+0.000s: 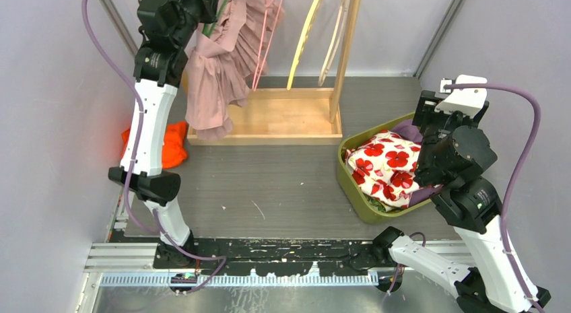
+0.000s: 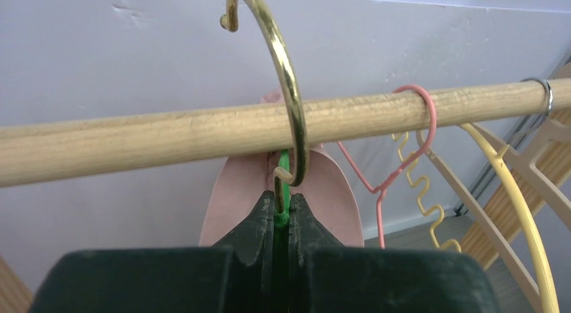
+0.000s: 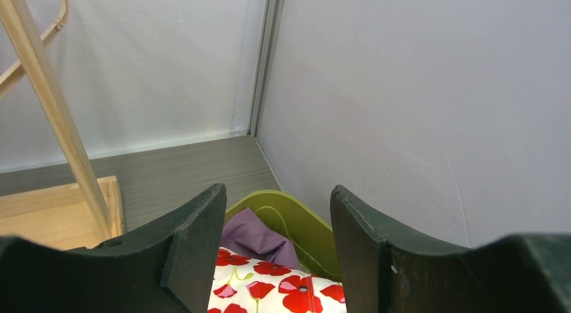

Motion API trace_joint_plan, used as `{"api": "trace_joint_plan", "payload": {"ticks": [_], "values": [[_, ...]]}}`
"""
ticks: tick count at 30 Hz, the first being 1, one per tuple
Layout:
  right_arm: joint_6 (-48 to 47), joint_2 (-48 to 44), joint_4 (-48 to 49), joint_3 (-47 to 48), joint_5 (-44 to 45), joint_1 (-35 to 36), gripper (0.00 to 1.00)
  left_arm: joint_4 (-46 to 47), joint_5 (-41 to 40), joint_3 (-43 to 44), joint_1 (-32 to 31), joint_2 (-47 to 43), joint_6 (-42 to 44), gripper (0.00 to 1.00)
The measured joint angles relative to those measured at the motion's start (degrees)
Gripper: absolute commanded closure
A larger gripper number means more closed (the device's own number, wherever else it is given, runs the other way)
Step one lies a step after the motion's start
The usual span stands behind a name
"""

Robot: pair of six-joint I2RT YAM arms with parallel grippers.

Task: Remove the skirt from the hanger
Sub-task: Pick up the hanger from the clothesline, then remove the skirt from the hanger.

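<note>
the left gripper [image 2: 281, 215] is raised to the wooden rail [image 2: 135, 134] at the top of the rack, its jaws pressed together on the neck of the green hanger [image 2: 283, 161], just below the gold hook [image 2: 286, 71] that is lifted off the rail. the pink skirt [image 1: 215, 71] hangs from that hanger, draping down beside the left arm towards the rack's wooden base [image 1: 283, 118]. a pink wire hanger [image 2: 397, 171] and a yellow hanger [image 2: 518, 198] sit further along the rail. the right gripper [image 3: 276, 252] hovers over the olive basket [image 3: 296, 222], jaws apart and holding nothing, above a red-flowered cloth [image 3: 269, 286] and a purple cloth [image 3: 252, 235].
</note>
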Motion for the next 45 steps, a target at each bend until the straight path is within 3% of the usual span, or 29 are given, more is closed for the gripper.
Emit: {"api": "trace_joint_plan", "payload": {"ticks": [8,17,22,26,33,39,45], "values": [[1.6,-0.1,-0.7,-0.5,-1.0,0.0,0.37,-0.1,0.4,-21.7,0.0,-15.1,3.3,1.00],[7.7,2.9,-10.0,3.2,-10.5,0.0,0.41,-10.5,3.5,-33.2,0.0,-24.4,6.8,1.00],[14.2,12.4,-18.8,11.5,-24.3,-0.2,0.44,-18.2,8.4,-33.9,0.0,-29.5,7.5,1.00],[18.0,21.0,-22.9,17.8,-36.7,-0.2,0.58,-22.7,12.4,-34.0,0.0,-34.5,8.3,1.00],[25.4,33.9,-26.5,28.7,-53.2,0.1,0.59,-23.5,18.1,-36.7,0.0,-40.4,6.3,1.00],[28.0,37.1,-26.6,32.8,-58.1,3.6,0.57,-23.8,20.0,-42.8,-0.4,-40.6,4.8,1.00],[28.1,40.4,-27.4,40.2,-58.6,9.6,0.55,-24.7,20.5,-42.7,-2.0,-38.9,4.2,1.00]]}}
